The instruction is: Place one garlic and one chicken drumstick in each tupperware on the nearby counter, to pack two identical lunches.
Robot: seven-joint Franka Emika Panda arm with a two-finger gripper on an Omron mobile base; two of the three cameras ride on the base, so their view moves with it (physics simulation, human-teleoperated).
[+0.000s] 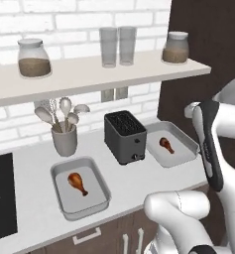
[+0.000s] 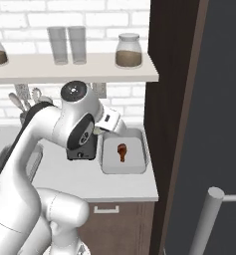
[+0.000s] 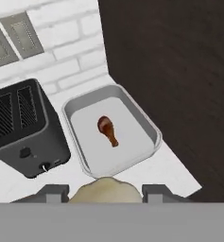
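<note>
Beside the black toaster [image 1: 125,136], on the light counter [image 1: 34,198], sit the two tupperware trays: one [image 1: 103,191] lies on the toaster's utensil-crock side toward the counter's front edge, and the other [image 3: 146,124] lies on its far side, tight against the dark tall cabinet [image 3: 179,71]. Each tray already holds a chicken drumstick [image 1: 77,182], the second drumstick [image 3: 107,129] lying near the middle of its tray with the bone end pointing toward the counter's front, so both trays look half packed and what each lacks is a garlic bulb. That probably explains the arm's pose: the hand is carried above the counter on the cabinet side of the toaster and looks down on the tray there, with bare tray floor all round the drumstick for a drop. In the hand view the gripper [image 3: 105,190] shows a rounded pale-beige lump, the garlic [image 3: 104,190], lodged between its two dark finger tips [image 3: 53,192]. The jaws stand partly apart, about as wide as the bulb, and appear closed against its sides. Judging from this, the bulb is being held over the front rim of that tray, not yet over its middle.
</note>
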